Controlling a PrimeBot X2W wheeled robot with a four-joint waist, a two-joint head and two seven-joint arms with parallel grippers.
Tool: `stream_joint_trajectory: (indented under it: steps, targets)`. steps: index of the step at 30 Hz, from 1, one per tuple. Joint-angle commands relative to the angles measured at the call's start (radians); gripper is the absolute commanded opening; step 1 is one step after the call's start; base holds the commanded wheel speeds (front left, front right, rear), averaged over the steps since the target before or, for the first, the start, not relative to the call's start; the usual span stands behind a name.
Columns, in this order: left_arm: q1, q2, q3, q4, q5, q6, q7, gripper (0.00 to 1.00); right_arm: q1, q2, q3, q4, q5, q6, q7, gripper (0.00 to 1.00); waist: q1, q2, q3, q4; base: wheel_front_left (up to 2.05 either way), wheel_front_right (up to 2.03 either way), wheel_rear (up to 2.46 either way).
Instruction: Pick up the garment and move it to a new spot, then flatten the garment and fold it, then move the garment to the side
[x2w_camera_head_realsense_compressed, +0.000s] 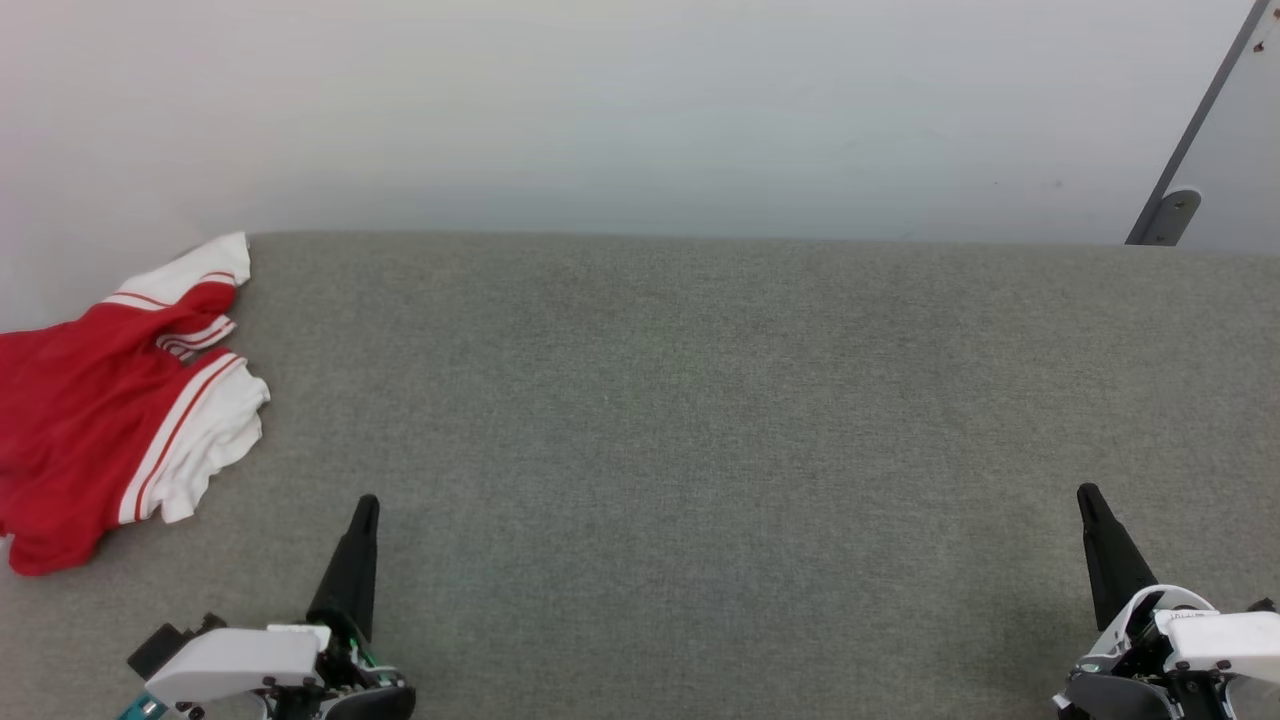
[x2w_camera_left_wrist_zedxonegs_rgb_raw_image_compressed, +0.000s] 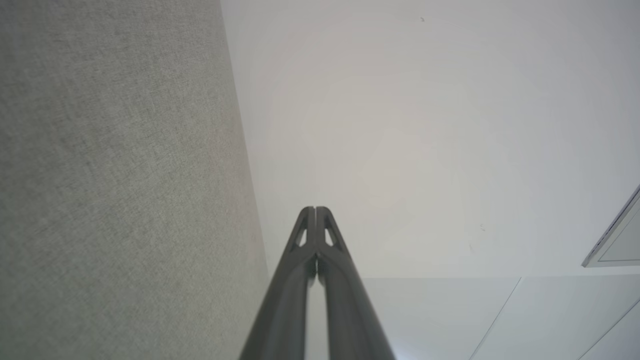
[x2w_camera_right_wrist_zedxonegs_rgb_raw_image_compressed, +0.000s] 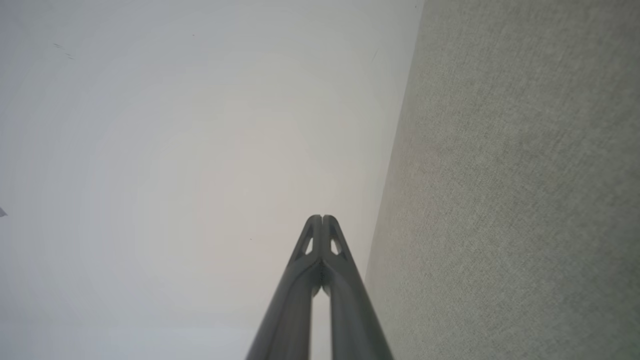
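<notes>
The garment (x2w_camera_head_realsense_compressed: 110, 400) lies crumpled at the far left of the grey felt table (x2w_camera_head_realsense_compressed: 700, 420) in the head view: red cloth with white sleeves edged in thin red stripes, part of it cut off by the frame's left edge. My left gripper (x2w_camera_head_realsense_compressed: 366, 505) stands at the lower left, to the right of the garment and apart from it, shut with nothing held. At the lower right my right gripper (x2w_camera_head_realsense_compressed: 1088, 495) is shut and empty too. In each wrist view the fingertips meet: left gripper (x2w_camera_left_wrist_zedxonegs_rgb_raw_image_compressed: 315, 209), right gripper (x2w_camera_right_wrist_zedxonegs_rgb_raw_image_compressed: 322, 217).
The table's far edge (x2w_camera_head_realsense_compressed: 700, 236) meets a pale wall (x2w_camera_head_realsense_compressed: 640, 110). A grey slanted bar with a bracket (x2w_camera_head_realsense_compressed: 1175, 205) stands at the back right. Both wrist views look along the table's edge toward the wall (x2w_camera_left_wrist_zedxonegs_rgb_raw_image_compressed: 425, 125).
</notes>
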Motion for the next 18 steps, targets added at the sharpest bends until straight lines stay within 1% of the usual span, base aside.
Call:
stream_joint_trajectory:
  steps: [1, 6, 18]
  targets:
    - [0.000, 0.000, 0.000, 0.000, 0.000, 0.000, 0.000, 1.00, 0.000, 0.000, 0.000, 0.000, 0.000, 0.000, 0.000, 1.00, 0.0000, 0.0000, 0.000, 0.000, 0.00, 0.00, 0.00]
    - [0.033, -0.010, -0.004, 0.032, 0.001, 0.004, -0.002, 1.00, 0.025, 0.005, 0.003, 0.033, -0.001, -0.003, -0.003, 1.00, 0.0000, 0.0000, 0.000, 0.000, 0.00, 0.00, 0.00]
    - [0.054, 0.002, -0.028, -0.043, 0.038, 0.040, -0.049, 1.00, -0.001, -0.001, 0.062, 0.017, -0.031, -0.002, -0.055, 1.00, 0.0000, 0.0000, -0.002, -0.001, 0.00, 0.00, 0.00]
